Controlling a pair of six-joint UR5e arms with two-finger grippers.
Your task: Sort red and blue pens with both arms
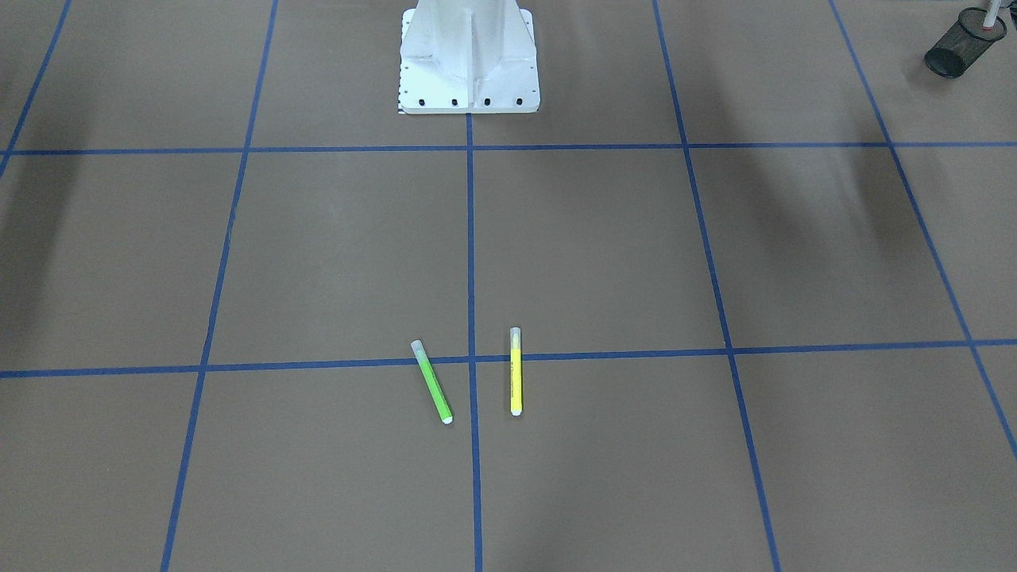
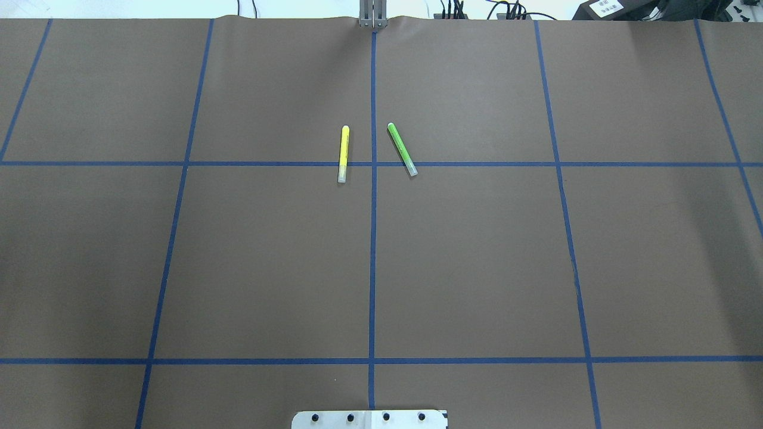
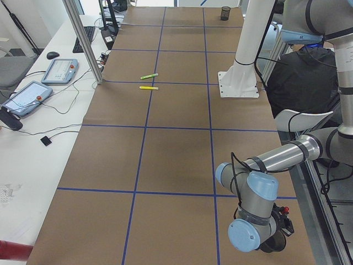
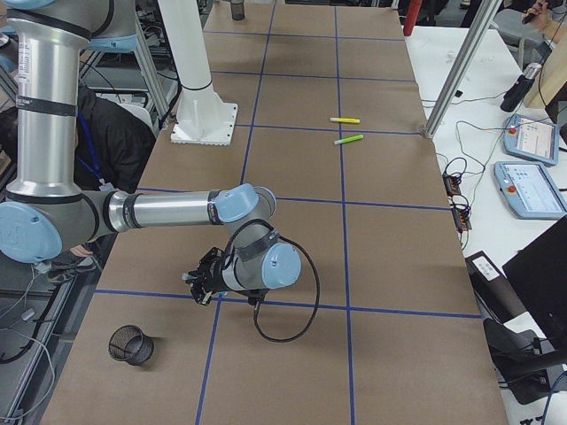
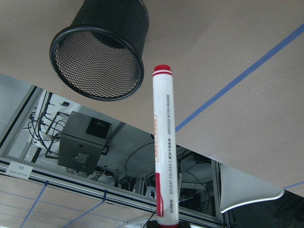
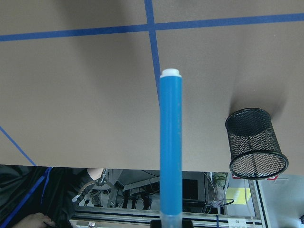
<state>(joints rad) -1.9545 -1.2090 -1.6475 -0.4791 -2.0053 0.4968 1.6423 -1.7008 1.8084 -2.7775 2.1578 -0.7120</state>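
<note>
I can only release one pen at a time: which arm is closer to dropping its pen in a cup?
The left arm. Its red pen ends beside the mouth of the left cup, at the rim in the front view. The right arm holds its blue pen well clear of the right cup.

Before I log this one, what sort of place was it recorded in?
Most likely a robotics lab workcell: a table papered brown under a blue tape grid, a left arm and right arm beside a white pedestal, and a teach pendant wired up on the side bench.
</note>
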